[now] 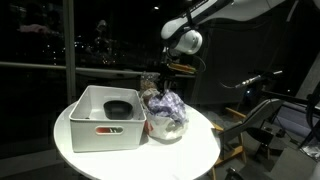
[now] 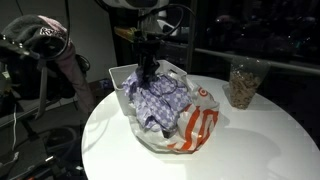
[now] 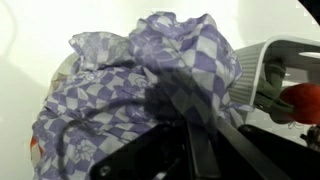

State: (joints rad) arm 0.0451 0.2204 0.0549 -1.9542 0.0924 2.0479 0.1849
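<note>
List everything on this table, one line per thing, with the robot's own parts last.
checked cloth: one, purple and white, bunched on top of the plastic bag, pinched at its top
plastic bag: one, white with orange print, on the table beside the bin, under the cloth
bin: one, white with a handle hole in its front, on the table
bowl: one, black, inside the bin
jar: one, clear with brownish contents, near the table's edge, apart from the bag
table: one, white, round, bearing all of the above
gripper: one, black, shut on the top of the cloth
arm: one, white, reaching in from above
</note>
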